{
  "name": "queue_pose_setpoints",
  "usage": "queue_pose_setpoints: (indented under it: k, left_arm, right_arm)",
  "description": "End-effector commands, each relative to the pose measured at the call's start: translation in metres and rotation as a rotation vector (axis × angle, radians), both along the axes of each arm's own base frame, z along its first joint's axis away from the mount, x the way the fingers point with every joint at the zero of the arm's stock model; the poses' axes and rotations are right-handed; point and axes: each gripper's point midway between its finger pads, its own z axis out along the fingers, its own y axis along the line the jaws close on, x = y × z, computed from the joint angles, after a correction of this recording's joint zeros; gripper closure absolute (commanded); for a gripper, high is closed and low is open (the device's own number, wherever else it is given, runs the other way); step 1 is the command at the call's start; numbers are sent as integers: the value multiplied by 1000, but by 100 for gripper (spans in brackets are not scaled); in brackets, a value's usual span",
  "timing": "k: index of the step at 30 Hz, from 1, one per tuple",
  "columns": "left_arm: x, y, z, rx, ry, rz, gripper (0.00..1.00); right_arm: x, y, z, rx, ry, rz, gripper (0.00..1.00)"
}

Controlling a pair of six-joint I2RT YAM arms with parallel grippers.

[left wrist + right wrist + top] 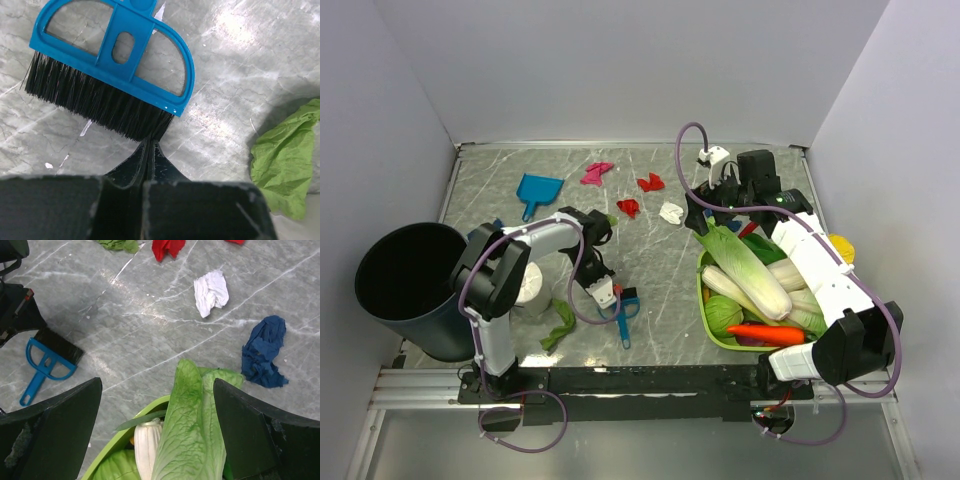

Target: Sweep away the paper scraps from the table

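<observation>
Glossy table (240, 75), probably plastic brush (127, 20)

White links (815, 265), black joints (500, 275), purple cables (680, 150), seemingly scuffed pincer fingers (55, 430).

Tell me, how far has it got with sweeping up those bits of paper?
Nothing looks swept yet: red, pink, white, blue and green paper scraps lie across the table. In hand: the left gripper is shut at the blue brush's bristles, grip unclear; the right gripper hangs open. Left: all the sweeping; the dustpan lies untouched.
</observation>
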Motion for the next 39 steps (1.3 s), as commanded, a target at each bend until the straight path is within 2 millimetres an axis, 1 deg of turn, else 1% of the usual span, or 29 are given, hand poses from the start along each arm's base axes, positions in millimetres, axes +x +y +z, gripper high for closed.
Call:
queue_pose_setpoints:
  k: [1, 2, 3, 4, 6, 7, 8, 9, 11, 12, 13, 14, 15, 16, 18, 23, 26, 27, 28, 29, 30, 31, 32, 33, 34, 35, 36, 37, 39]
  left_arm:
    - [17, -15, 28, -190, -113, -213, 99]
    - [22, -15, 35, -196, -111, -165, 99]
    - [25, -12, 40, -183, -79, -63, 99]
    - [41, -14, 56, -209, -90, 13, 99]
    - [46, -17, 74, -231, 4, 188, 99]
    - [59, -17, 90, -254, 8, 256, 99]
    - [58, -19, 96, -265, 70, 340, 99]
    - [65, -18, 104, -281, 81, 394, 99]
    - [62, -17, 113, -296, 141, 494, 99]
    - [59, -14, 111, -291, 161, 528, 99]
    - [63, -15, 112, -306, 159, 554, 99]
    - [61, -16, 118, -318, 184, 609, 99]
    - [61, -14, 117, -325, 203, 647, 99]
    - [67, -17, 121, -355, 195, 670, 99]
    - [66, -19, 128, -376, 262, 760, 99]
    - [81, -27, 148, -446, 336, 904, 99]
    - [87, -23, 146, -447, 320, 990, 99]
    - [96, -23, 141, -468, 284, 1022, 94]
    - [108, -18, 142, -480, 225, 1083, 73]
    - [114, -15, 140, -479, 235, 1181, 63]
    - [124, -19, 137, -520, 183, 1215, 59]
    - [138, -9, 132, -491, 103, 1355, 54]
    - [142, -10, 130, -480, 64, 1402, 53]
    - [141, -19, 129, -467, 46, 1421, 53]
    - [142, -19, 121, -435, 58, 1488, 53]
    - [147, -14, 115, -407, 26, 1554, 52]
    - [148, -15, 113, -391, 24, 1588, 52]
    - [147, -13, 101, -348, 52, 1646, 53]
    - [151, -6, 92, -311, 32, 1700, 54]
  right_arm:
    - [10, 1, 24, 5, -71, 9, 0]
    - [11, 2, 23, 2, -70, 13, 0]
    - [11, 2, 25, -2, -77, 19, 0]
    - [13, 3, 26, -2, -79, 26, 0]
    - [15, 4, 28, -5, -86, 37, 0]
    - [17, 5, 30, -4, -91, 44, 0]
    - [17, 6, 30, -5, -91, 51, 0]
    - [18, 8, 30, -1, -87, 59, 0]
    - [19, 9, 29, 2, -82, 63, 0]
    - [21, 11, 28, 5, -78, 73, 0]
    - [22, 13, 31, 10, -81, 79, 0]
    - [23, 13, 31, 10, -83, 81, 0]
    - [25, 14, 33, 13, -86, 87, 0]
    - [25, 15, 33, 12, -85, 92, 0]
    - [26, 17, 32, 8, -88, 112, 0]
    - [11, 36, 22, 64, -41, 266, 0]
    - [9, 43, 11, 71, -18, 342, 0]
    - [13, 45, 10, 66, -17, 348, 0]
    - [16, 45, 11, 64, -22, 352, 0]
    - [18, 44, 11, 56, -23, 350, 0]
    - [22, 44, 13, 52, -26, 346, 0]
    - [23, 44, 13, 47, -26, 347, 0]
    - [24, 44, 13, 44, -25, 343, 0]
    - [26, 43, 15, 43, -28, 338, 0]
    - [26, 43, 15, 49, -19, 326, 0]
    - [26, 43, 15, 51, -17, 319, 0]
    - [26, 43, 14, 56, -18, 314, 0]
    - [26, 44, 14, 64, -12, 305, 0]
    - [27, 44, 12, 70, -4, 293, 0]
